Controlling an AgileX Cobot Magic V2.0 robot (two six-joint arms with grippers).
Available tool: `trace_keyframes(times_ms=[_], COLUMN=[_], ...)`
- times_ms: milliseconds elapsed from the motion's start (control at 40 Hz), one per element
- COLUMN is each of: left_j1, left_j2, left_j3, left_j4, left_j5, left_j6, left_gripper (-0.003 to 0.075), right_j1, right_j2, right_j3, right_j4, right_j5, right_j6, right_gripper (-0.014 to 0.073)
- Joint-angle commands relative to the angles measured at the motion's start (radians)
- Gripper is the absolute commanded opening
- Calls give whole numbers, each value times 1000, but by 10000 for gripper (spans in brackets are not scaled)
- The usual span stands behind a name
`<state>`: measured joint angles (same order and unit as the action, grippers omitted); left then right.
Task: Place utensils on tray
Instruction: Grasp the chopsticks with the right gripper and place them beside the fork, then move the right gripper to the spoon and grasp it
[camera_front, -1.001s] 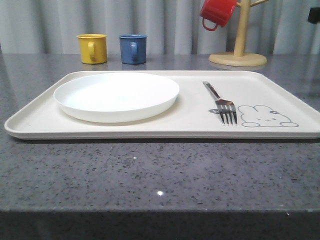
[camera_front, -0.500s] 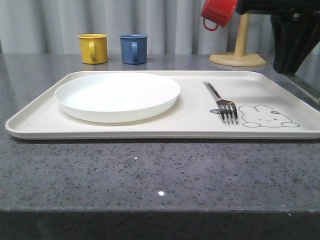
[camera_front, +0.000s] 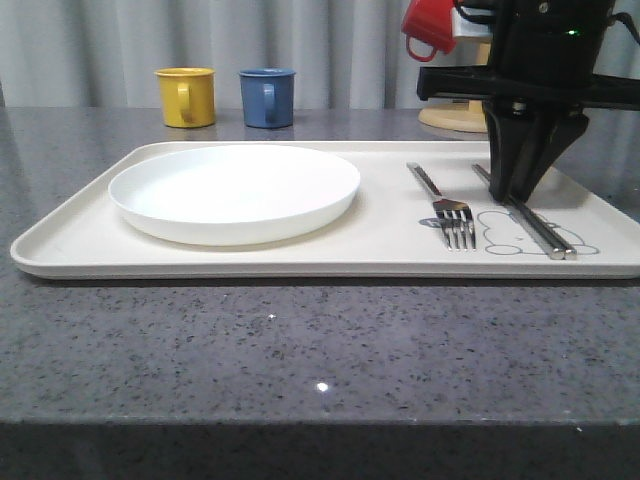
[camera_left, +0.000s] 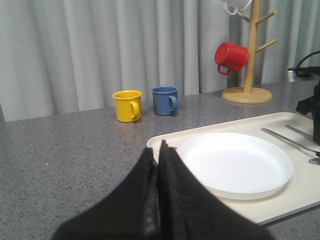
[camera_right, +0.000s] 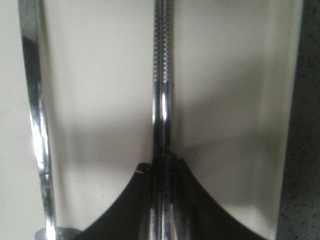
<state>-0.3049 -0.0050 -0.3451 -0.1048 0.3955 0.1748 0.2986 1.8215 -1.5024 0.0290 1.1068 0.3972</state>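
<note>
**Tray holds plate, fork and chopsticks; right gripper clamped on chopsticks**

Front view: The tray (camera_front: 250, 255) spans the middle of the frame. On it, the plate (camera_front: 234, 192) lies left of centre and the fork (camera_front: 442, 205) right of centre, tines toward the camera. The chopsticks (camera_front: 540, 228) lie at the tray's right, just beside the fork, across the rabbit drawing (camera_front: 500, 232), which they partly cover. The right gripper (camera_front: 524, 185) stands over them, fingers pinched on their far part. Its body hides most of the mug stand (camera_front: 452, 117). A red mug (camera_front: 432, 24), upper right, is cut by the frame top. A yellow mug (camera_front: 186, 96) and a blue mug (camera_front: 267, 97) stand beyond the tray, upper left. No writing is legible.

Left wrist view: The left gripper (camera_left: 159, 165) sits at bottom centre, fingers pressed together, holding nothing. The plate (camera_left: 236, 164) lies on the tray (camera_left: 167, 141) at right.

Right wrist view: The right gripper (camera_right: 162, 172) grips the chopsticks (camera_right: 163, 75) at centre; the fork (camera_right: 35, 115) handle runs along the left edge. The picture is blurred.
</note>
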Motion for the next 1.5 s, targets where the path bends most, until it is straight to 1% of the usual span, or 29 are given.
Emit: trace_keyframes(times_ms=[0, 250, 325, 475, 550, 601, 676, 801, 901, 976, 1151, 1276, 1376, 1476], left_j1=[1, 1, 1, 1, 1, 1, 1, 1, 1, 1, 1, 1, 1, 1], left_j2=[14, 14, 14, 14, 14, 14, 14, 14, 14, 14, 14, 14, 14, 14], left_j3=[-25, -25, -25, -25, -25, -25, -25, -25, -25, -25, -25, -25, -25, -25], left_j4=[-10, -10, -10, -10, -10, -10, -10, -10, -10, -10, -10, -10, -10, -10], left_j5=[-73, -73, -73, -73, -73, -73, -73, -73, -73, -73, -73, -73, -73, -73], left_j6=[-7, -7, -7, -7, -7, -7, -7, -7, -7, -7, -7, -7, -7, -7], left_gripper=[-18, -18, -18, -18, -18, -18, -18, -18, -18, -18, -18, -18, -18, -18], right_j1=[0, 0, 0, 0, 0, -1, -1, -17, -68, -132, -332, -458, -521, -550], right_j2=[-28, -11, -11, -23, -48, -75, -115, -174, -205, -220, -225, -224, -206, -169], right_j3=[-28, -28, -28, -28, -28, -30, -42, -90, -125, -130, -128, -114, -114, -114], right_j4=[-1, 0, 0, 1, -1, -5, -29, -96, -116, -116, -116, -115, -98, -82], right_j5=[-49, -50, -46, -31, -31, -35, -24, 36, 101, 130, 191, 172, 112, 90], right_j6=[2, 3, 3, 3, 3, 3, 0, -39, -125, -185, -338, -466, -478, -493], right_gripper=[44, 52, 99, 283, 352, 372, 372, 372, 372, 372, 372, 372, 371, 371])
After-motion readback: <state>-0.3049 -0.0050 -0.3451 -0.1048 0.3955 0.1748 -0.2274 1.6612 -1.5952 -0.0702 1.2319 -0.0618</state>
